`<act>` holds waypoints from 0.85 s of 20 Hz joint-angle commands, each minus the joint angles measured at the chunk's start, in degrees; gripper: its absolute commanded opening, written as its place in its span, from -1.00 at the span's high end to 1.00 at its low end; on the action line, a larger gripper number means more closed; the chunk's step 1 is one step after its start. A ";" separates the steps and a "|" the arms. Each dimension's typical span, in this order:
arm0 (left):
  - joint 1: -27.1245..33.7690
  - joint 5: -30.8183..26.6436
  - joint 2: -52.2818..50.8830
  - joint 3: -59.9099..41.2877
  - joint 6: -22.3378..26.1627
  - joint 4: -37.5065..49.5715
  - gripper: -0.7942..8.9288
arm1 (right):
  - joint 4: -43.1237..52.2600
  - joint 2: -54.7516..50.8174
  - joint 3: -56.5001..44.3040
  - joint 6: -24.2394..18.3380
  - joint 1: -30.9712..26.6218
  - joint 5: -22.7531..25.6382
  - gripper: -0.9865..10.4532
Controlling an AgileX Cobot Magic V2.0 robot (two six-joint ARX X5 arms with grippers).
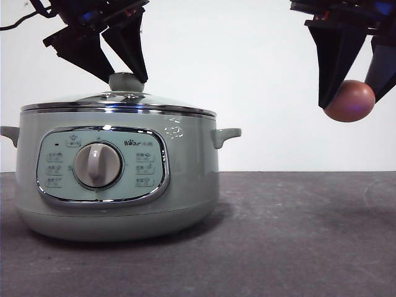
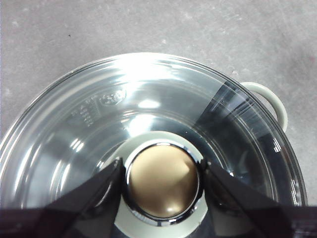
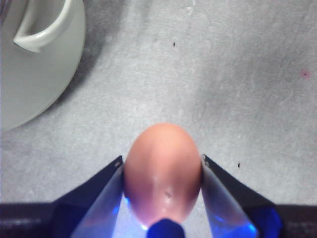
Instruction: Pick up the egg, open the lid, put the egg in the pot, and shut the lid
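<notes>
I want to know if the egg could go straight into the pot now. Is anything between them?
Yes: the lid sits closed on the pot. The right gripper holds the egg in the air beside the pot. The left gripper has its jaws on either side of the lid's knob; the lid is not lifted.

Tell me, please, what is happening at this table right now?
The right gripper holds the egg in the air beside the pot. The left gripper has its jaws on either side of the knob of the lid, which sits on the pot. The egg is not yet inside.
</notes>
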 commanded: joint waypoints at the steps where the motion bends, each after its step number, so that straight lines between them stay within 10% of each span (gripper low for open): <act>1: -0.24 0.20 0.35 0.02 1.36 -0.57 0.85 | 0.57 -0.15 -0.31 -0.26 0.00 0.09 0.85; 17: -0.24 -6.73 -6.58 12.59 4.39 -5.62 0.85 | 9.99 0.28 7.37 -2.93 3.58 -8.04 0.85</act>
